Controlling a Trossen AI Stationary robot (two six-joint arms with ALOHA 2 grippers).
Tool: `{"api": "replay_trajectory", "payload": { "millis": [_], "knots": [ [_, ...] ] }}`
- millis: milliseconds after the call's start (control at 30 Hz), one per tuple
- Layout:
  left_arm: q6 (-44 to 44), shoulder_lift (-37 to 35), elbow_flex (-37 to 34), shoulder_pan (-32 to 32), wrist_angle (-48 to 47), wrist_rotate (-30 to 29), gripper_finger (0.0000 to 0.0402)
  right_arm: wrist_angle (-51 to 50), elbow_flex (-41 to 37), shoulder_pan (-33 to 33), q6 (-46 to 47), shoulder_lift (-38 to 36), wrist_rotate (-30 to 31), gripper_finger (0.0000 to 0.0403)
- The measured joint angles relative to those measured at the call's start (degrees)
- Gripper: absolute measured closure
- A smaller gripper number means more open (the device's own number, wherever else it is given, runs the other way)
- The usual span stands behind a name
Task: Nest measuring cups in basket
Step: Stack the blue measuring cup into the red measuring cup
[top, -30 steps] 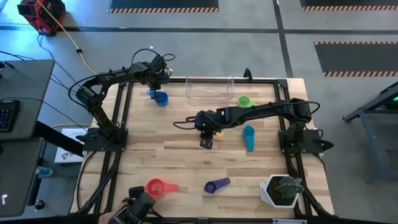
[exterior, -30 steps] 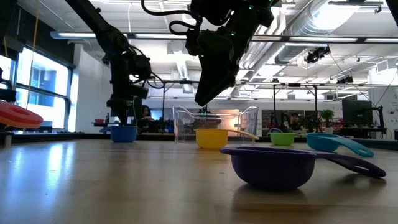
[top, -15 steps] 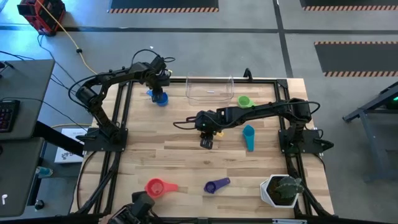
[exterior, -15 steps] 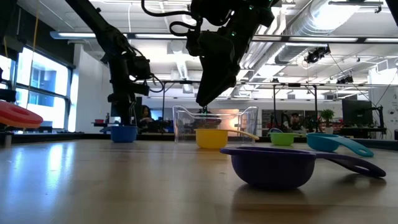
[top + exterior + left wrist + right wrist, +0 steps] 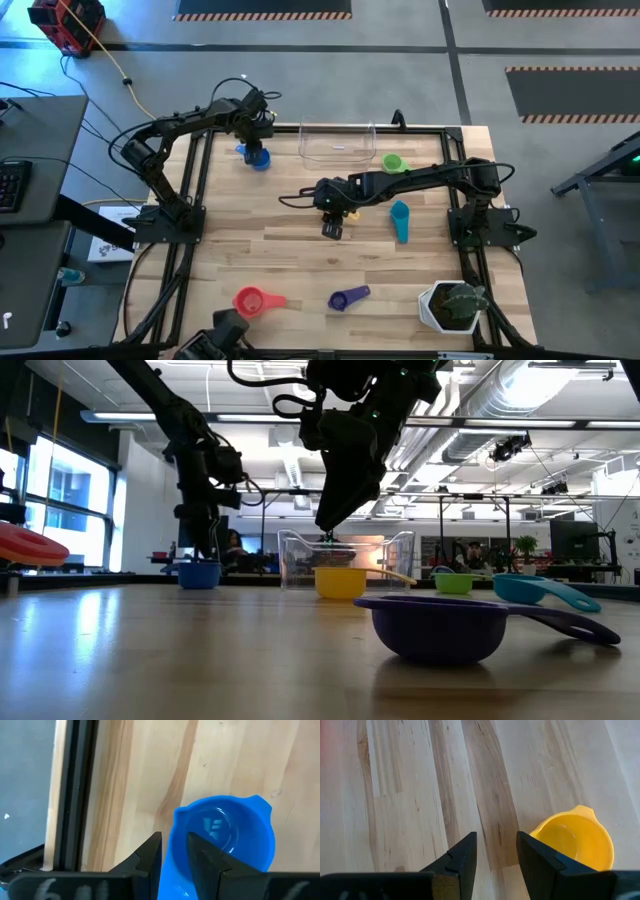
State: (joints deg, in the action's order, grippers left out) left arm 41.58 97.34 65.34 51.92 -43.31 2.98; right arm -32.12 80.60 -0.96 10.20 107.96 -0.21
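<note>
- The clear basket (image 5: pixel 337 143) stands empty at the far edge of the tabletop (image 5: pixel 270 255), about midway along it
- The green cup (image 5: pixel 394 162) lies just beside the basket's right end, the teal cup (image 5: pixel 401 221) nearer the right edge
- The yellow cup (image 5: pixel 574 843) sits on the wood near the table's middle, partly under the right arm
- The orange-red cup (image 5: pixel 252 299) and purple cup (image 5: pixel 349 297) lie near the front edge; a white pot with a plant (image 5: pixel 453 306) fills the front right corner
- The blue cup (image 5: pixel 225 846) rests near the far left corner
- The left gripper (image 5: pixel 174 854) has its fingers set narrowly apart over the blue cup's rim, one finger inside and one outside
- The right gripper (image 5: pixel 496 851) hangs partly open and empty beside the yellow cup
</note>
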Motion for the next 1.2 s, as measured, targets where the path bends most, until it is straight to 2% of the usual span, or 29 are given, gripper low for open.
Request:
{"api": "replay_trajectory", "payload": {
  "millis": [100, 1200],
  "knots": [
    [0.0, 0.0, 0.0, 0.0, -0.9, 1.6, 0.0323, 0.0, 0.0, 0.0, 0.0, 0.0, 0.0, 0.0273],
    [-0.5, 1.4, 0.0, -0.3, 0.7, 0.8, 0.0323, 0.0, 0.0, 0.0, 0.0, 0.0, 0.0, 0.0273]
  ]
}}
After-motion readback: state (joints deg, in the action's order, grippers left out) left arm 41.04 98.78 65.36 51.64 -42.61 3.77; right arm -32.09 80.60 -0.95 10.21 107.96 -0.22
